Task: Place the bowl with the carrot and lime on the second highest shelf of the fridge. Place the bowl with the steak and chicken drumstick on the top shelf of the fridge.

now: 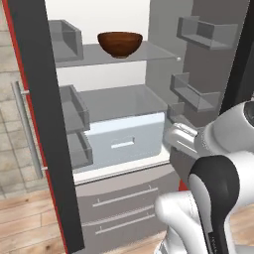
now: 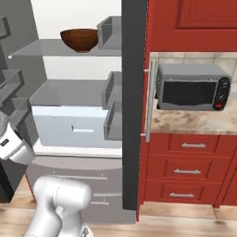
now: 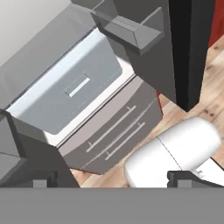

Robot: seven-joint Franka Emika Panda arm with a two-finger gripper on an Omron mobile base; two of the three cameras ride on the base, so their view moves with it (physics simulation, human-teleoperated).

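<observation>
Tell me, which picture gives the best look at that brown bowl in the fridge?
The left base view: the bowl sits large and whole on a glass shelf, nothing covering it. The right base view shows it smaller, from the other side. Neither shows what's inside.

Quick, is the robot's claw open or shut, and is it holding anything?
Gripper: open, its jaws spread wide with nothing between them, aimed down at the fridge's lower drawers.

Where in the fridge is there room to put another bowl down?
The glass shelf holding the brown bowl has bare room to the bowl's right, up to the open edge. The lower shelf, above the white drawer, looks bare all across. It is tight on the left, where the door bins stand beside the bowl.
</observation>
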